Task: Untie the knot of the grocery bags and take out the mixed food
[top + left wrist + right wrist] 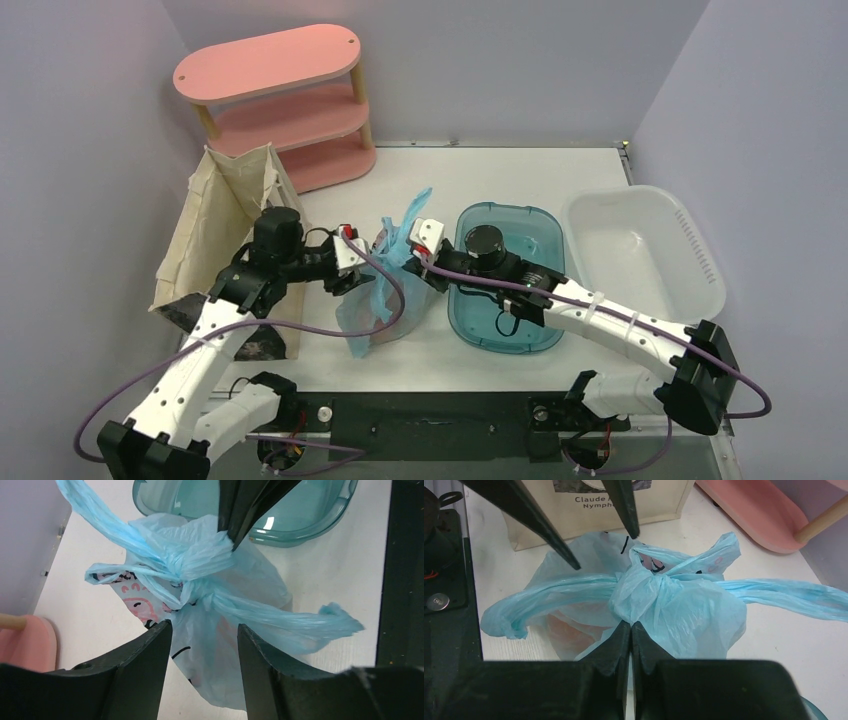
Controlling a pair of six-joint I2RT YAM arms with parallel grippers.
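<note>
The knot (634, 587) of the grocery bag (385, 290), set on the tabletop (500, 170), is still tied; nothing is taken out yet. The right gripper (631, 624), at its 3 o'clock, is clamped on plastic by the knot; the left gripper (204, 627), at 9 o'clock, is spread apart.

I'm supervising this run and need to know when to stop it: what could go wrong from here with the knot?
1. The right end effector is shut on thin plastic just beside the knot; pulling there could tighten the knot or tear the grocery bag.
2. The left end effector is open and grips nothing, so a pull might drag the whole bag toward the teal tub.
</note>
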